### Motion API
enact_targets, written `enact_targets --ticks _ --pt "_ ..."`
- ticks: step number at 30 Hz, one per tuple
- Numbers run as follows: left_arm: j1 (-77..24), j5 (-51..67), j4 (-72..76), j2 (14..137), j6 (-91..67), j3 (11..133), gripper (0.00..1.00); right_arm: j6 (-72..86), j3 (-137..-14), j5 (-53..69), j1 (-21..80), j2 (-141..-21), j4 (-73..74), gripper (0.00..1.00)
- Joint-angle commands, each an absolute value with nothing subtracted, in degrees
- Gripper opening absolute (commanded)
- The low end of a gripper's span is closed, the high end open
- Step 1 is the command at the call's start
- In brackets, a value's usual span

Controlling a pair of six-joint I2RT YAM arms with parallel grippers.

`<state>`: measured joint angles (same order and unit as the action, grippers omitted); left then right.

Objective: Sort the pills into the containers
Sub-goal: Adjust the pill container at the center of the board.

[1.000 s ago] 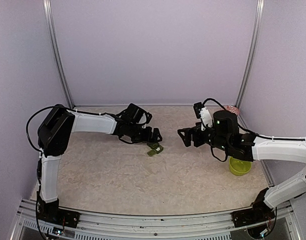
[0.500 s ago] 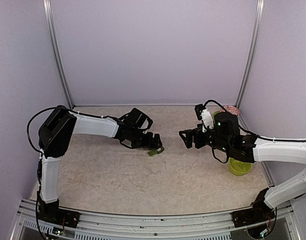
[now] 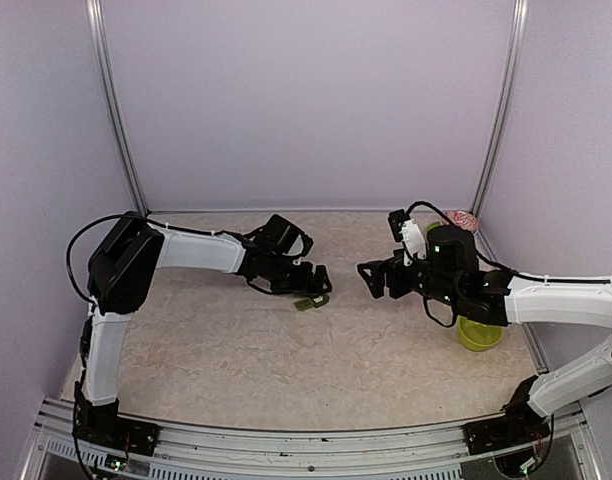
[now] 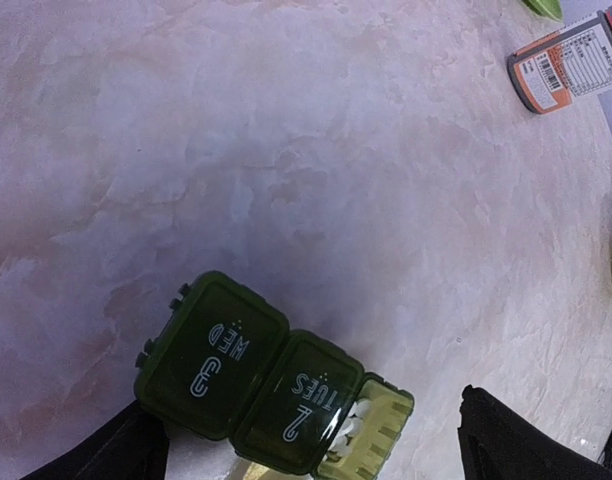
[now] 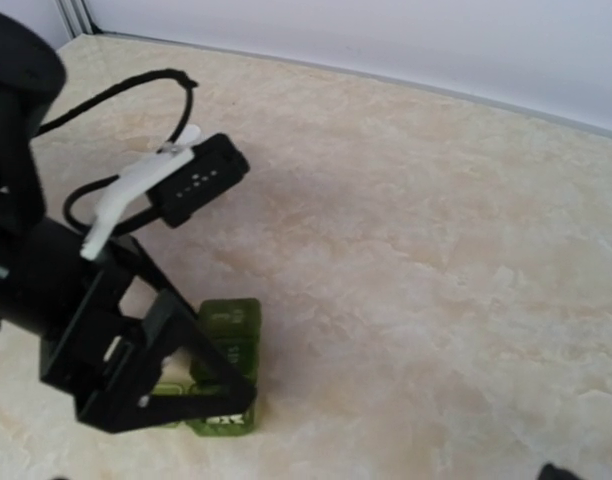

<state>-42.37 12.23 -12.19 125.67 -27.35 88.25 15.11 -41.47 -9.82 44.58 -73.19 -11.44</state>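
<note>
A dark green weekly pill organiser (image 4: 251, 375) lies on the table, its lids marked "3 WED" and "2 TUES". The end compartment (image 4: 371, 425) stands open with white pills inside. My left gripper (image 3: 314, 281) is open just above it, with one finger (image 4: 106, 455) at the WED end and the other finger (image 4: 526, 445) well off to the right. The organiser also shows in the top view (image 3: 308, 302) and the right wrist view (image 5: 226, 335). My right gripper (image 3: 371, 279) is open and empty, to the right of the organiser and facing it.
A yellow-green bowl (image 3: 479, 333) sits under my right forearm. An orange-and-white pill bottle (image 4: 571, 65) lies farther off. A pink-red object (image 3: 466, 218) sits at the back right corner. Walls enclose the table on three sides.
My left gripper has moved right and slightly forward, coming down over the organiser. The organiser and my right arm have hardly moved.
</note>
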Motion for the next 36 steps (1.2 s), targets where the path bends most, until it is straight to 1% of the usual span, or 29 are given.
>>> enact_targets --ticks 1,7,13,18,30,33,36 --pt "-42.5 14.6 -12.6 128.7 -25.0 92.1 0.99 15.6 -40.7 -9.6 44.3 -73.5 -12.1 1.0" --pt "-42.5 20.5 -12.7 131.6 -21.4 96.9 0.99 15.4 -40.9 -9.8 44.3 -74.2 -12.1 1.0" --pt "-42.5 27.9 -14.6 134.1 -14.4 101.3 0.99 14.9 -41.3 -10.1 44.3 -73.5 -10.9 1.0" --pt "-42.6 34.0 -18.3 135.6 -8.4 104.3 0.99 14.3 -41.5 -11.1 44.2 -71.8 -9.6 1.0" --pt "-43.1 44.3 -27.3 139.5 3.4 112.0 0.99 13.9 -41.3 -11.2 43.9 -70.0 -7.7 1.0" --pt "-43.2 45.1 -27.9 139.7 4.0 113.0 0.99 13.8 -41.2 -11.3 43.8 -69.9 -7.2 1.0" --pt "-42.9 43.3 -24.5 137.6 2.3 111.7 0.99 13.6 -41.2 -10.9 43.4 -70.0 -7.2 1.0"
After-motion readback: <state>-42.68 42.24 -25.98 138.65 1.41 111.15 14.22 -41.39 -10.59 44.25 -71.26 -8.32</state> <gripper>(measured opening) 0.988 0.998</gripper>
